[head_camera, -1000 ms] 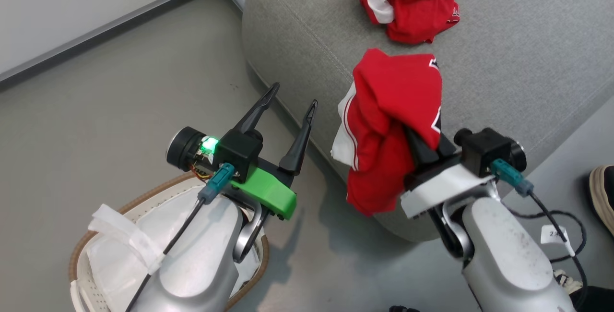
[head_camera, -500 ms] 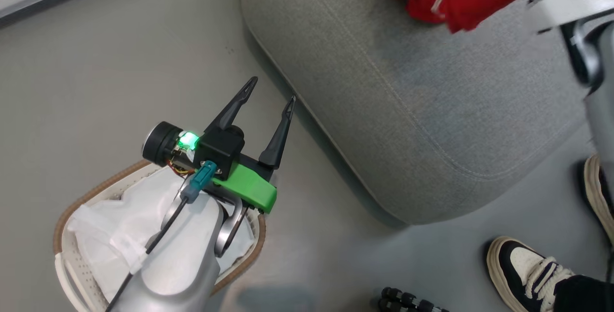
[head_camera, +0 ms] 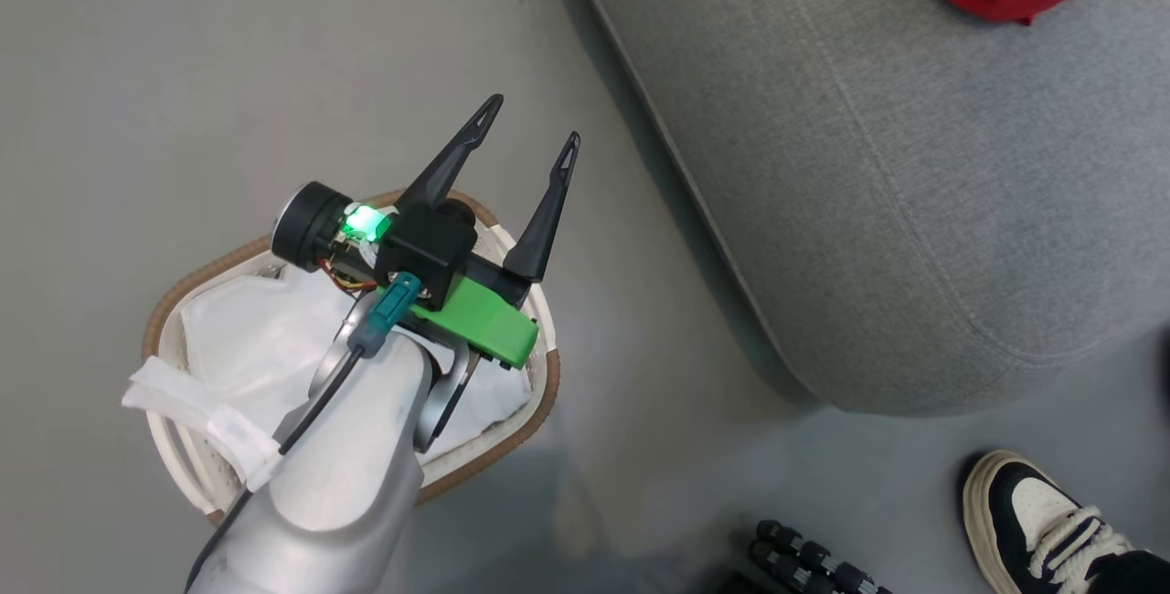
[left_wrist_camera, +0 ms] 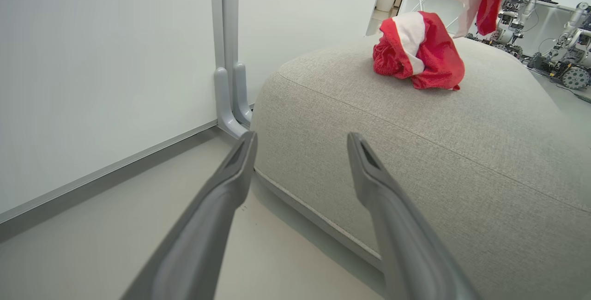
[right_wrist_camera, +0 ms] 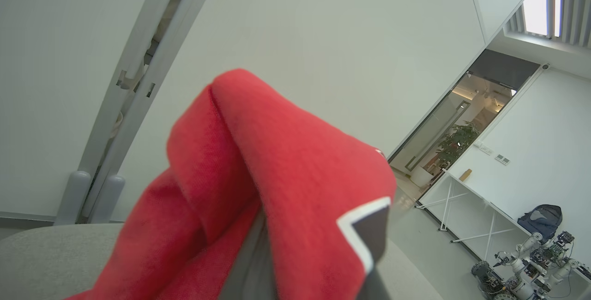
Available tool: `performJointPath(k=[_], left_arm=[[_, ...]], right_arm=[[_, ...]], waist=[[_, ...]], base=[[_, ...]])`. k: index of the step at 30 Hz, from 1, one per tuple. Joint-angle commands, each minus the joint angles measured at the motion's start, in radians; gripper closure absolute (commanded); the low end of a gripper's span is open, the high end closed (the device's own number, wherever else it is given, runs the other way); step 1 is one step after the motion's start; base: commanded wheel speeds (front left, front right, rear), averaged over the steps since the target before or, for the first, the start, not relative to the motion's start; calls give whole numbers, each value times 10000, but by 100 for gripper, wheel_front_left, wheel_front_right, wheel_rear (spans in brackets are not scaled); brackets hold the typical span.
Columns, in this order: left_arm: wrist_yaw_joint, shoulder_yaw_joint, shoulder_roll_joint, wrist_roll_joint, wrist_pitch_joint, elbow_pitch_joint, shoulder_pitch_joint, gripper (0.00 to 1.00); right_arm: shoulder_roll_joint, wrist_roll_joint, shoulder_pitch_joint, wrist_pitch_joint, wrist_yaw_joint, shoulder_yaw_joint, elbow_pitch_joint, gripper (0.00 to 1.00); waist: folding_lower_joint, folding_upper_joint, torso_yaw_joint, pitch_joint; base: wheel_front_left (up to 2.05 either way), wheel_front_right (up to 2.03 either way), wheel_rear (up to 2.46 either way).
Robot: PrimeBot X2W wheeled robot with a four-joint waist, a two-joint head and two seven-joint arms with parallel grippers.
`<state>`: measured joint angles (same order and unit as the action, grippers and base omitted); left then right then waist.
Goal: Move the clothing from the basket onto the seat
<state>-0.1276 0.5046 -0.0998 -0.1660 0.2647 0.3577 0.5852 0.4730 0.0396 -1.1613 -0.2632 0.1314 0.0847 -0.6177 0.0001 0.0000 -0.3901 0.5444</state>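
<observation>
My left gripper [head_camera: 534, 119] hung spread wide and empty above the basket [head_camera: 548, 375]; its white liner [head_camera: 247, 338] showed no red where the arm let me see. The right gripper [right_wrist_camera: 254, 263] was clamped on 1 red garment [right_wrist_camera: 277, 161], held above the seat [head_camera: 868, 192], where a 2nd garment [left_wrist_camera: 418, 51] lay bunched. The cloth draped over its 2 fingers, so I judged that on release it might snag and ride back off the seat, or slip down the rounded edge to the floor.
</observation>
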Motion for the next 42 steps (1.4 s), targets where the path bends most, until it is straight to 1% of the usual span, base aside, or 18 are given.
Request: performJointPath(k=[1, 2, 3, 5, 6, 7, 11, 15, 23, 28, 31, 37, 42], left_arm=[[-44, -20, 14, 103, -7, -46, 258, 0], [-44, -20, 17, 116, -7, -53, 287, 0], [-44, -28, 18, 140, -7, -60, 318, 0], [-44, -79, 3, 166, -7, -59, 367, 0], [-44, -149, -2, 149, -7, -50, 368, 0], [-40, -225, 18, 72, -7, -59, 359, 0], [-37, -550, 73, -28, -7, -141, 278, 0], [-35, -832, 64, 22, -7, -119, 62, 0], [10, -1496, 118, 79, -7, -260, -523, 0], [135, -2031, 193, 196, -7, -513, -1004, 0], [201, -2377, 250, 232, -7, -628, -1316, 0], [281, -3119, 315, 284, -5, -764, -1886, 0], [357, -3753, 354, 415, -7, -746, -2323, 0]], right_arm=[[-18, 156, 186, -23, -15, 112, -240, 100], [-41, 226, 318, -23, -15, 164, -400, 98], [-86, 263, 426, -23, -15, 297, -605, 89], [-190, 389, 630, -24, -15, 534, -845, 58], [-307, 420, 797, -24, -15, 695, -974, 22], [-400, 416, 963, -24, -15, 864, -1067, 0], [-822, 564, 1792, -23, -15, 1475, -1313, 0], [-1209, 622, 2602, -23, -15, 1923, -1182, 0], [-1916, 442, 3968, -23, -15, 2195, -560, 0], [-2392, 133, 4679, -22, -15, 1972, 71, 0], [-2508, -104, 5005, -22, -15, 1669, 430, 0], [-2762, -512, 5505, -22, -15, 867, 970, 0], [-3061, -849, 5806, -24, -15, 169, 1373, 0]], waist=[[-1, 0, 661, 657], [-1, 0, 733, 725], [-1, 0, 825, 805], [-1, 0, 949, 914], [-1, 0, 994, 943], [-1, 0, 1031, 962], [-1, 0, 1136, 901], [-1, 0, 1108, 707], [-1, 0, 954, 31], [-1, 0, 993, -505], [-1, 0, 1123, -804], [-1, 0, 1537, -1416], [-1, 0, 2058, -1878]], base=[[0, 0, 0], [0, 0, 0], [0, 0, 0], [0, 0, 0], [0, 0, 0], [0, 0, 0], [0, 0, 0], [0, 0, 0], [0, 0, 0], [0, 0, 0], [0, 0, 0], [0, 0, 0], [0, 0, 0]])
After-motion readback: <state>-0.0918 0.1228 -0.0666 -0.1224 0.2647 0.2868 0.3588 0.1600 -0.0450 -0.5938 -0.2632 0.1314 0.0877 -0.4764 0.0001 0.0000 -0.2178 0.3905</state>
